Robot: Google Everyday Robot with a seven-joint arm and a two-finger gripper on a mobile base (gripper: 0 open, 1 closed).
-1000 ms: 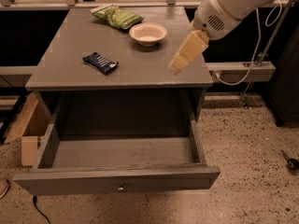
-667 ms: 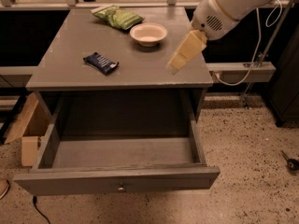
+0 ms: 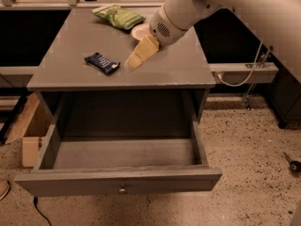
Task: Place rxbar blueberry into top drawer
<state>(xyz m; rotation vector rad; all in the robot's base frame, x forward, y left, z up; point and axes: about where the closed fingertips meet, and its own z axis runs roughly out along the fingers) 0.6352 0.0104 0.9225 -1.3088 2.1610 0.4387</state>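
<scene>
The rxbar blueberry (image 3: 102, 62), a flat dark navy bar with pale print, lies on the grey cabinet top (image 3: 178, 65) left of centre. My gripper (image 3: 133, 61), cream-coloured fingers at the end of a white arm, hovers over the cabinet top just right of the bar, apart from it and holding nothing. The top drawer (image 3: 117, 180) is pulled out wide below the top. Its inside is bare and its front panel bears a small round metal knob (image 3: 122, 189).
A green crinkly snack bag (image 3: 118, 16) lies at the back of the cabinet top. A white bowl (image 3: 140, 31) sits next to it, partly hidden by my arm. A cardboard box (image 3: 29, 132) stands on the speckled floor at left. A cable and rail run at right.
My arm has swung left across the cabinet top, and the gripper is now close beside the bar. The view has not shifted. The bar, bag and drawer have not moved.
</scene>
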